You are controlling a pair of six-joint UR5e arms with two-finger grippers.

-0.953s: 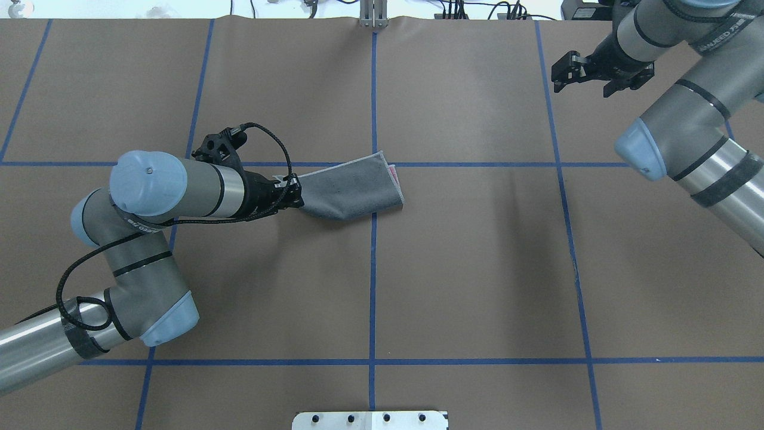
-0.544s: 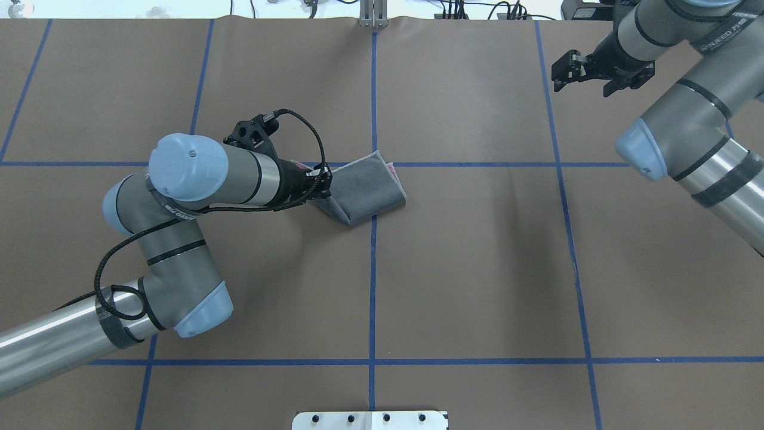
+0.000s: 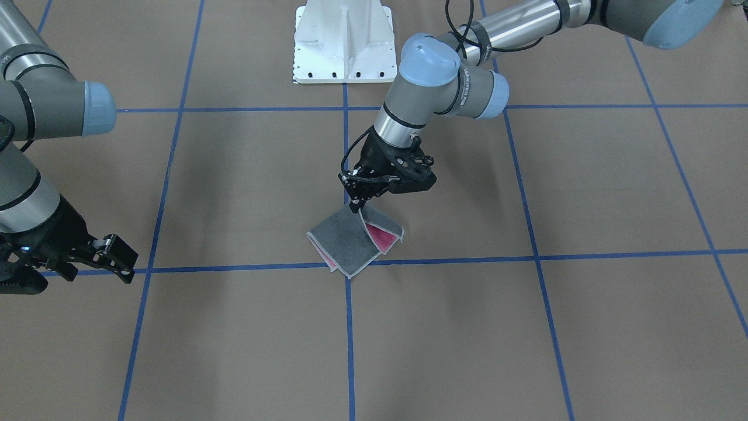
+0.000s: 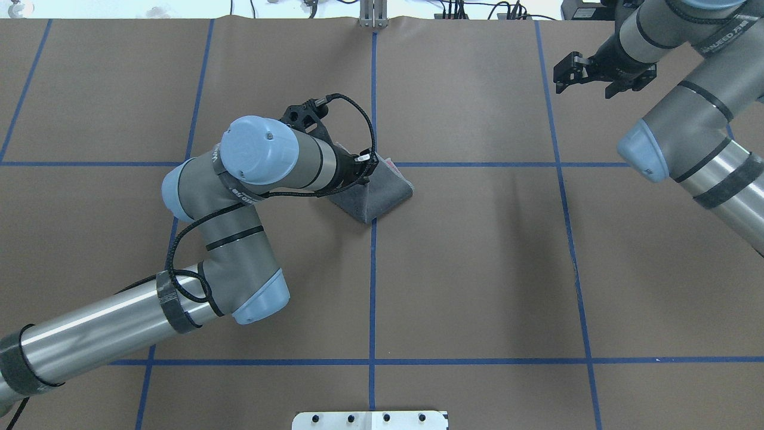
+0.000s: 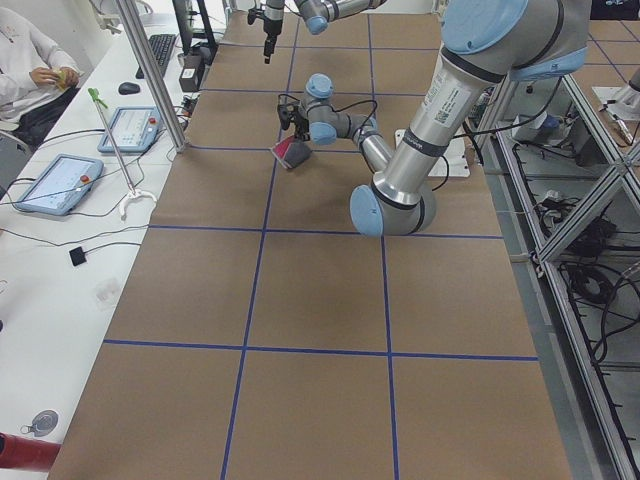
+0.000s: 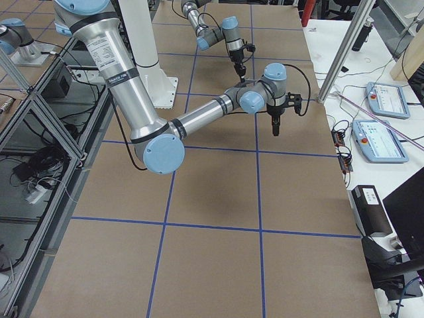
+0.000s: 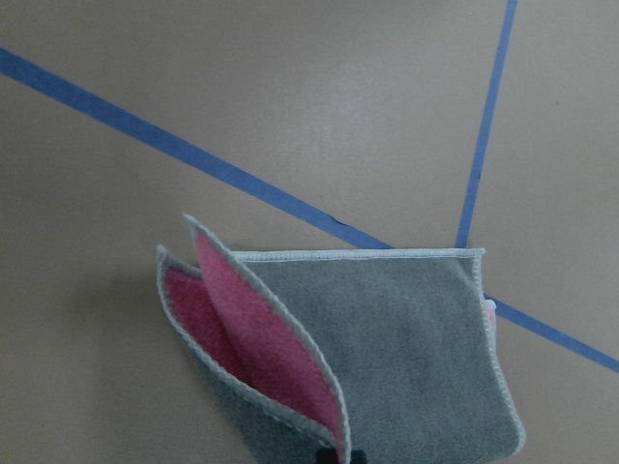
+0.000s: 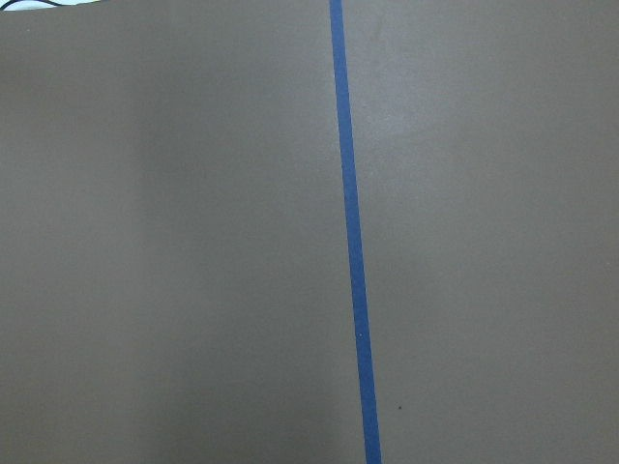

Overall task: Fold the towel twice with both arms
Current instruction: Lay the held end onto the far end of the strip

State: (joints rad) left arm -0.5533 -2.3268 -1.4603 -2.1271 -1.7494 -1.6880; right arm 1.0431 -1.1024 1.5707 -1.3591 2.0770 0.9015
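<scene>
The towel [image 3: 345, 242] is napped matt cloth, grey outside and fuzzy pink inside with a pale stitched edge; the bench [image 4: 477, 269] wears matt brown paper lined with smooth blue tape [image 4: 372, 286]; the left arm [image 4: 101, 331] shows satin-bright metal and smooth light-blue plastic caps [image 4: 259, 142].

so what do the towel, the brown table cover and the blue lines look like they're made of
Towel: soft napped cloth, likely terry or microfibre. The faces are fuzzy and matte, grey outside and pink inside, with a stitched light edging.
Table cover: looks like brown paper or a thin matte sheet. It ripples at the far edge.
Blue lines: probably adhesive tape, in flat narrow strips.
</scene>
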